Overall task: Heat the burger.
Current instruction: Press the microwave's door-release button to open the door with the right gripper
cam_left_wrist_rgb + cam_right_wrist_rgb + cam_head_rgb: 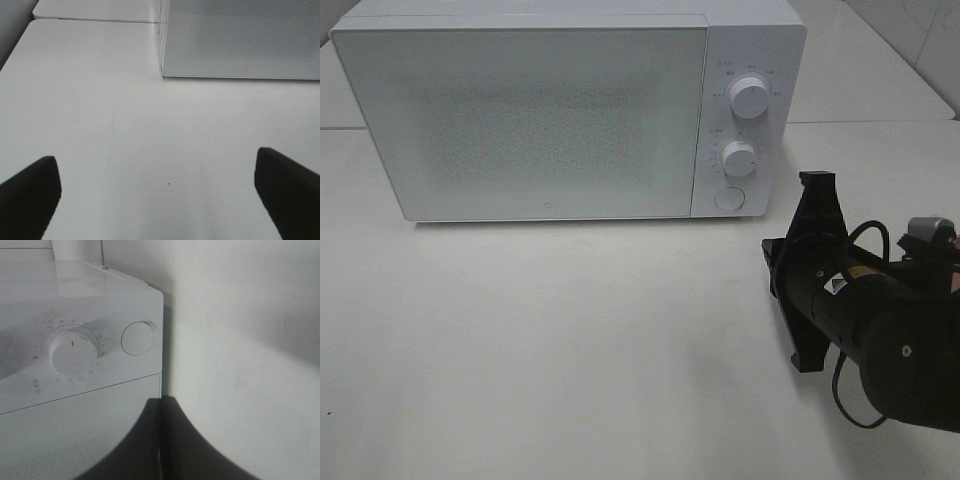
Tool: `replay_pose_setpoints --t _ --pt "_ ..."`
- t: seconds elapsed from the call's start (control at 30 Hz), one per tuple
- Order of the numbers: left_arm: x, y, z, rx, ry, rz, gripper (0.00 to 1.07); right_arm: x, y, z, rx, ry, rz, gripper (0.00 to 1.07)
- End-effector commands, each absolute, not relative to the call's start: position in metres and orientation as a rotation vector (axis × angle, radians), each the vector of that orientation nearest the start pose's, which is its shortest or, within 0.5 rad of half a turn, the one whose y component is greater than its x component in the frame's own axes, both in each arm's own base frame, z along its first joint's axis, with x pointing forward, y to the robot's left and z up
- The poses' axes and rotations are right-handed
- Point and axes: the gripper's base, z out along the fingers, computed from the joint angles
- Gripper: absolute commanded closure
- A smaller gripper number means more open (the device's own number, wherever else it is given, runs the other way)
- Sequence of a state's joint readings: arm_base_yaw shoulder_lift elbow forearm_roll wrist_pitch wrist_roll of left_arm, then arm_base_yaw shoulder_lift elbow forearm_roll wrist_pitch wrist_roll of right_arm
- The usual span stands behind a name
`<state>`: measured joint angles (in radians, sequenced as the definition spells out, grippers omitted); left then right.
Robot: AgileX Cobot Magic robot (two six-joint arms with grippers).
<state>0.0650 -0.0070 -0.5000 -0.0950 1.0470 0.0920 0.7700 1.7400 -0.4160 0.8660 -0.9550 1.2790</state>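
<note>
Lab bench, white microwave (pixel 570 115), tiled wall (pixel 905 30)

Bright, flat overhead light. White table (pixel 570 350) & microwave (pixel 550 120) nearly wash out, low contrast, only a thin shadow under microwave. Rt wrist view is dimmer, greyish: broad soft shadow on table just past right gripper (pixel 161 407), whose fingers (pixel 195 450) are a blurred black mass. Lt wrist view: left gripper (pixel 156 160) fingers (pixel 30 195) out of focus w/ fuzzy edges; door mesh ahead looks grainy.

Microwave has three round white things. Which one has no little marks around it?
The flat button at the very bottom. The upper knob and the lower knob above it stick out and have marks ringed around them.
</note>
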Motion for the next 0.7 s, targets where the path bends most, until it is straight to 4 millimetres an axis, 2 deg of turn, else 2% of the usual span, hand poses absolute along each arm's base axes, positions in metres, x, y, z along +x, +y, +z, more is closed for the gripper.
replay_pose_setpoints --t 0.03,0.27,0.5,0.7 --pt "-0.008 -0.008 0.278 0.036 1.99 -0.024 0.09 0.226 0.136 0.135 1.404 1.546 1.018 1.07" --pt "-0.008 -0.008 0.278 0.036 1.99 -0.024 0.09 0.242 0.138 0.125 1.383 1.576 1.0 1.07" --pt "-0.008 -0.008 0.278 0.036 1.99 -0.024 0.09 0.259 0.154 0.111 1.395 1.584 1.023 1.07" --pt "-0.008 -0.008 0.278 0.036 1.99 -0.024 0.09 0.269 0.161 0.107 1.392 1.58 1.03 1.07"
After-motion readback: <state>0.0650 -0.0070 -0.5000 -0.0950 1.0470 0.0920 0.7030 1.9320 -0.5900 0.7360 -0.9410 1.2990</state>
